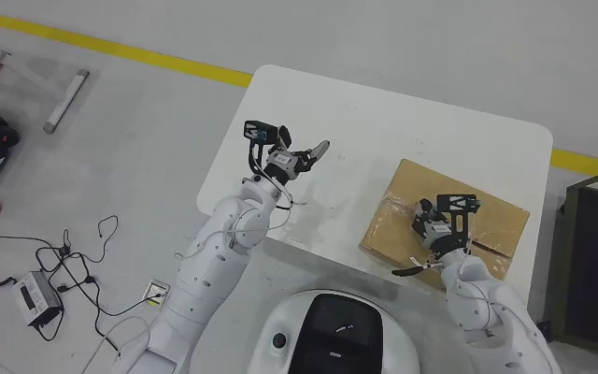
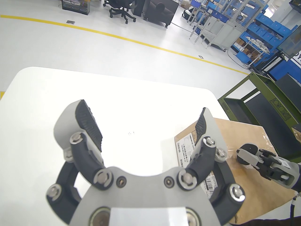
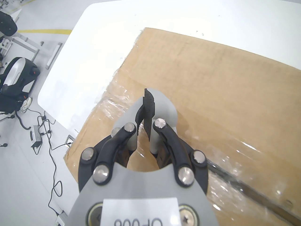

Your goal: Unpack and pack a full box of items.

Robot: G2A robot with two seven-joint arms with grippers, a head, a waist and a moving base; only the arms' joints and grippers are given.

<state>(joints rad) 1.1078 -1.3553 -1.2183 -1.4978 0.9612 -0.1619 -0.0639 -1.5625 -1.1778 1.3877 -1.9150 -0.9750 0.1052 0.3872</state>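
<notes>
Desk (image 1: 392, 122), white with rounded corners, carries everything; in the right wrist view its right end is cut off. Box (image 1: 491, 210) of brown cardboard lies flat on the desk's right part, close to the robot's edge. Its flaps are shut, so whatever is inside is hidden. In the top view the right arm covers the box's near corner, and both wrist views cut the box off at their edges. Clear tape (image 3: 235, 163), wrinkled and glaring, runs along the dark seam between the flaps; where it ends cannot be made out.

Left pincer (image 2: 141, 114) hangs over bare desk, well apart from the box, fingers spread wide and released, nothing between them. Right pincer (image 3: 147, 104) sits over the box top by the taped seam, its fingers clenched together on nothing. Whether its tips touch the cardboard cannot be told.

White label (image 2: 187, 142) sits on the box's side, at the corner towards the left pincer. One finger of that pincer hides part of it, and its print is too small to read.
</notes>
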